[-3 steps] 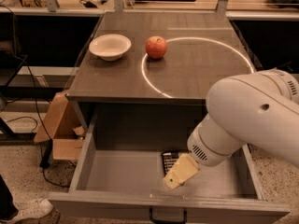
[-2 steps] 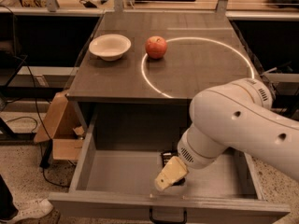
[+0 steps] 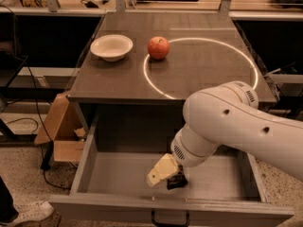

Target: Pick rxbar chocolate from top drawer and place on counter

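Observation:
The top drawer (image 3: 118, 178) is pulled open below the counter (image 3: 203, 74), which bears a thin white circle. My gripper (image 3: 163, 171) hangs from the big white arm and reaches down into the drawer, near its front middle. A small dark piece of the rxbar chocolate (image 3: 176, 181) shows on the drawer floor right beside and under the gripper tip; the rest of it is hidden by the gripper. I cannot tell whether the gripper touches it.
A red apple (image 3: 158, 47) sits on the circle's left edge and a white bowl (image 3: 111, 46) stands left of it. The drawer's dark handle (image 3: 169, 219) is at the front. A cardboard box (image 3: 61, 136) and cables lie on the floor at the left.
The arm has swung left and toward the drawer's front, and the gripper has come down over the bar, so less of the bar shows now.

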